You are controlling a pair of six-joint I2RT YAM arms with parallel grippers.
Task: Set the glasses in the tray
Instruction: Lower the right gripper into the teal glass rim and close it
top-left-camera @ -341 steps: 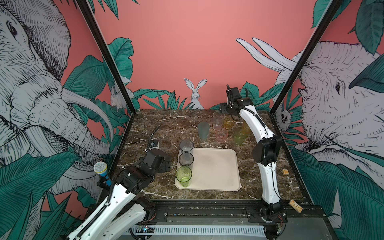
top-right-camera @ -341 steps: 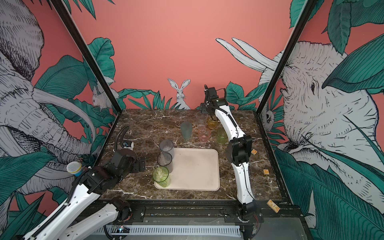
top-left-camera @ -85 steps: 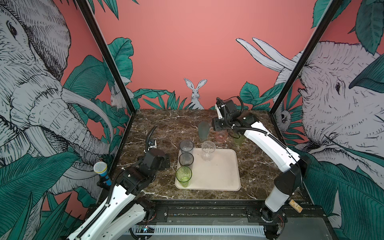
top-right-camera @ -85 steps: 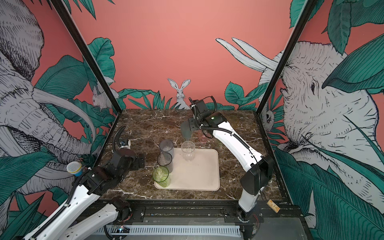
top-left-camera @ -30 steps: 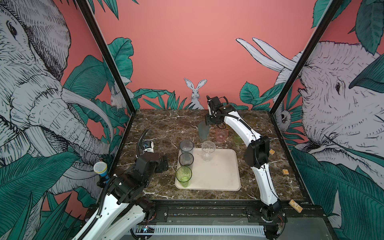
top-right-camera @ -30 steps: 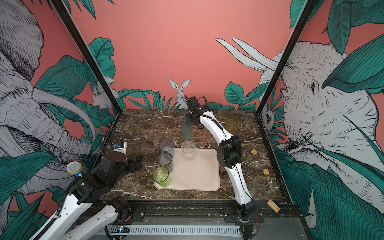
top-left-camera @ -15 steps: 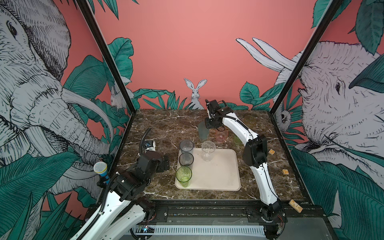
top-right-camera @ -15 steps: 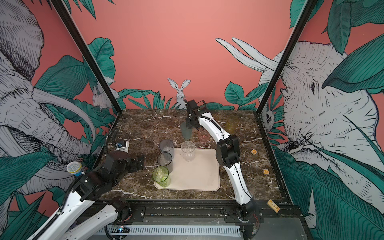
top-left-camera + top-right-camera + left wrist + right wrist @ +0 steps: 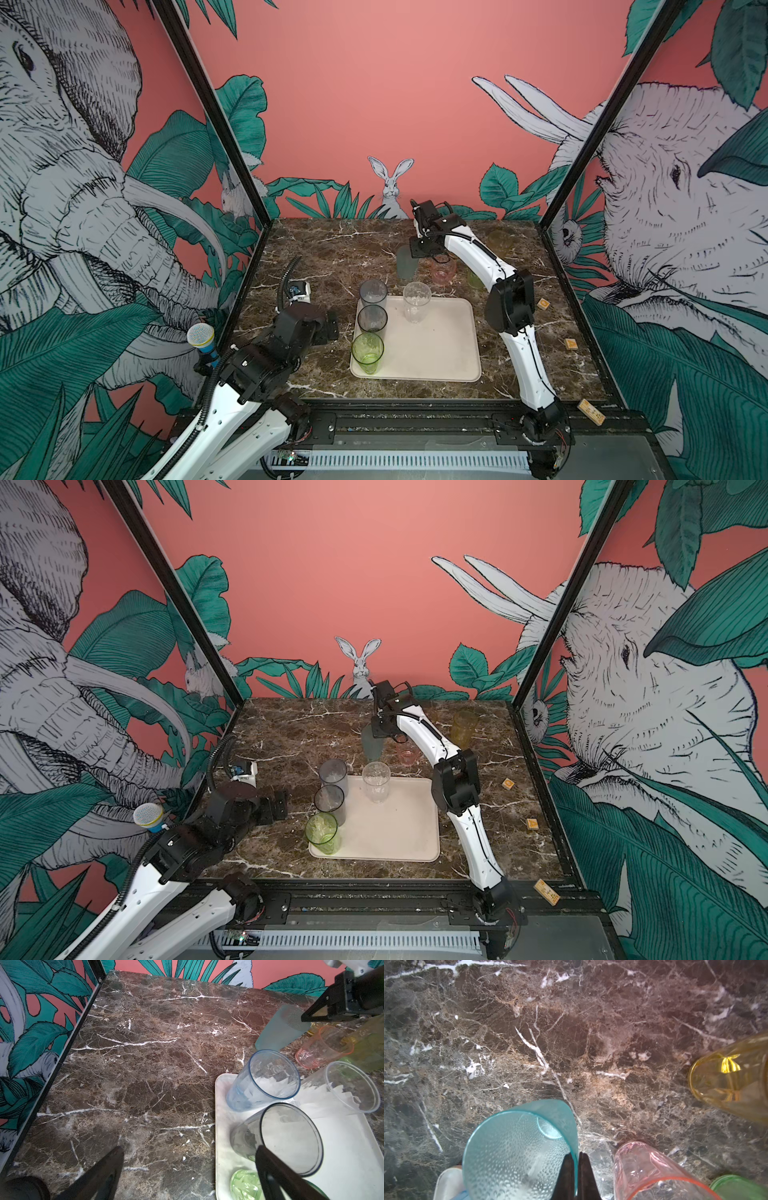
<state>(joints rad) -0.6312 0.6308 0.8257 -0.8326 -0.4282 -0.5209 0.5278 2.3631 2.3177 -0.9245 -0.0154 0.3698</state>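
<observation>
Under halfway, by the look of it. Already standing in the tray point(image 9: 436, 357), near the middle of the marble table point(image 9: 324, 257): four of the glasses. Along its left edge, the grey tumbler point(image 9: 373, 293) farthest, then the smoky tumbler point(image 9: 372, 319), then the green tumbler point(image 9: 367, 353) nearest; by its far edge, the clear tumbler point(image 9: 416, 301). Still out on the table beyond the tray's far side: the teal tumbler point(image 9: 519, 1157), the pink tumbler point(image 9: 443, 270) just right of it, a yellow-green tumbler point(image 9: 741, 1188) partly behind the right arm point(image 9: 509, 303), an amber tumbler point(image 9: 464, 728) far right. A ninth, also amber, behind the pink one.

Right gripper point(image 9: 576, 1159): pinched tight on the teal tumbler's rim, one finger inside the wall, one outside. Reaches from the near right edge past the tray's right side, elbow raised, forearm stretched to the far middle, wrist turned down. Tumbler lifted or resting on the table: cannot tell.

Left gripper point(image 9: 190, 1149): jaws spread wide, nothing between them, raised just left of the tray, pointing toward the far side.
</observation>
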